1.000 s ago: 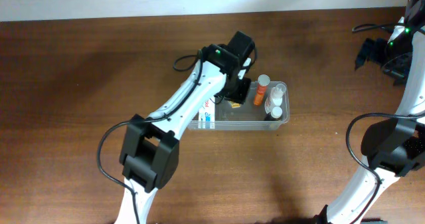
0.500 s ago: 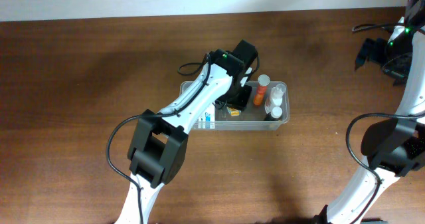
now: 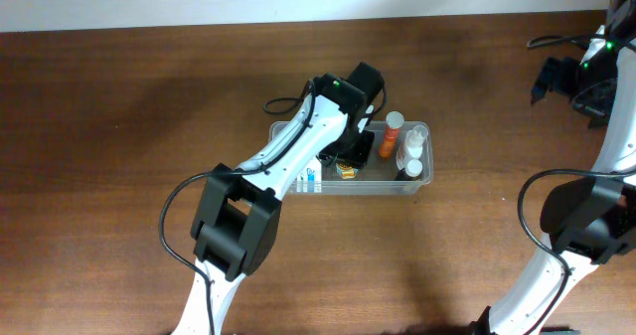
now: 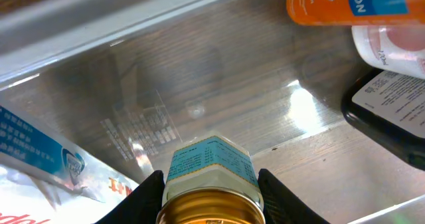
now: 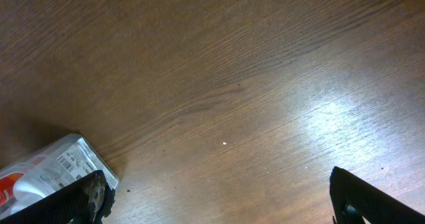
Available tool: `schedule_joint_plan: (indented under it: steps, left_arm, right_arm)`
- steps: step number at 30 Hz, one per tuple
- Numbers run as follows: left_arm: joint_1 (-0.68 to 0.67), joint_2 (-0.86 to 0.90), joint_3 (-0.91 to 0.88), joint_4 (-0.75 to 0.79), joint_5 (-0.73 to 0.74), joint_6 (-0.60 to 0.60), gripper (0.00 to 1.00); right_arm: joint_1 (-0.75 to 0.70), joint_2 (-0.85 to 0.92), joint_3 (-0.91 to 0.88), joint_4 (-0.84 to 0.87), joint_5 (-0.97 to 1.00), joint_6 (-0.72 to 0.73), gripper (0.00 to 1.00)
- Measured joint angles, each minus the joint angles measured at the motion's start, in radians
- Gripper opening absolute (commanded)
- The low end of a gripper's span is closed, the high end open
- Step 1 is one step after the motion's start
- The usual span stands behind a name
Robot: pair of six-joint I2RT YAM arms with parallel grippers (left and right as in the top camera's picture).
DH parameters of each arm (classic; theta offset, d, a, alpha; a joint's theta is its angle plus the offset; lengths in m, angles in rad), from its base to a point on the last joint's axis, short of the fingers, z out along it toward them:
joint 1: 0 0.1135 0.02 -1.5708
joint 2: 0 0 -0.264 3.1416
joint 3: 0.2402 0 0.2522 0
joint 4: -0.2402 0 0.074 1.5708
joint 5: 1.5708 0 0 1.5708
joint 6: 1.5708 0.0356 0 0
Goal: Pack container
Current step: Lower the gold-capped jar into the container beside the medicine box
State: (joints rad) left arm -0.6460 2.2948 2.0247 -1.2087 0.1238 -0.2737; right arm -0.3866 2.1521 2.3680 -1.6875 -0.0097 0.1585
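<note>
One table (image 3: 119, 126) of dark wood carries everything. Two arms work at it. The left arm (image 3: 288, 156) reaches from the near edge up and right into the one clear container (image 3: 368, 188), which sits a little right of the table's middle. From above, this arm covers the container's near left corner and much of its middle.

Inside the container, at the left end, lies one blue-and-white box (image 3: 310, 179), with a red-lettered pack (image 4: 20, 207) just beside it in the left wrist view. Next comes one small jar (image 4: 211, 167) with a gold lid and a pale blue label. The left gripper (image 4: 211, 197) is pinched on it, one dark finger (image 4: 151, 194) against each side, and the jar hangs over the clear floor.

To the right lies one orange bottle (image 4: 352, 1). Just below it is one pale bottle with a pinkish label (image 4: 392, 44), then one dark bottle with a printed white label (image 4: 392, 111). From above, the white caps at this right end crowd together, and I cannot count them surely.

At the far right, well apart from the container, the right gripper (image 5: 216, 184) hangs over bare wood with its fingers spread wide and nothing between them. In its wrist view, the container's right end shows by its left finger.
</note>
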Motion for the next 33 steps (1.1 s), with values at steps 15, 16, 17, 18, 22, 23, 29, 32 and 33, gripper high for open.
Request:
schedule_joint_plan:
  steps: [15, 16, 17, 18, 22, 23, 29, 32, 33]
  left_arm:
    - [-0.002, 0.0, 0.0, -0.021, -0.008, 0.0, 0.43]
    - [-0.002, 0.0, 0.0, -0.021, -0.008, 0.0, 0.43]
    - [-0.003, 0.0, 0.0, -0.021, -0.008, 0.0, 0.43]
    - [-0.003, 0.0, 0.0, -0.021, -0.008, 0.0, 0.43]
    - [-0.003, 0.0, 0.0, -0.021, -0.008, 0.0, 0.43]
    - [-0.003, 0.0, 0.0, -0.021, -0.008, 0.0, 0.43]
    - [-0.003, 0.0, 0.0, -0.021, -0.008, 0.0, 0.44]
    - [-0.003, 0.0, 0.0, -0.021, -0.008, 0.0, 0.55]
    - [-0.003, 0.0, 0.0, -0.022, -0.008, -0.003, 0.56]
  right_arm:
    - [0.0, 0.0, 0.0, 0.0, 0.0, 0.0, 0.98]
    - [0.0, 0.0, 0.0, 0.0, 0.0, -0.001, 0.98]
    - [0.0, 0.0, 0.0, 0.0, 0.0, -0.001, 0.98]
    - [0.0, 0.0, 0.0, 0.0, 0.0, 0.0, 0.98]
    - [0.0, 0.0, 0.0, 0.0, 0.0, -0.001, 0.98]
    - [0.0, 0.0, 0.0, 0.0, 0.0, -0.001, 0.98]
    - [0.0, 0.0, 0.0, 0.0, 0.0, -0.001, 0.98]
    - [0.0, 0.0, 0.0, 0.0, 0.0, 0.0, 0.98]
    - [0.0, 0.0, 0.0, 0.0, 0.0, 0.0, 0.98]
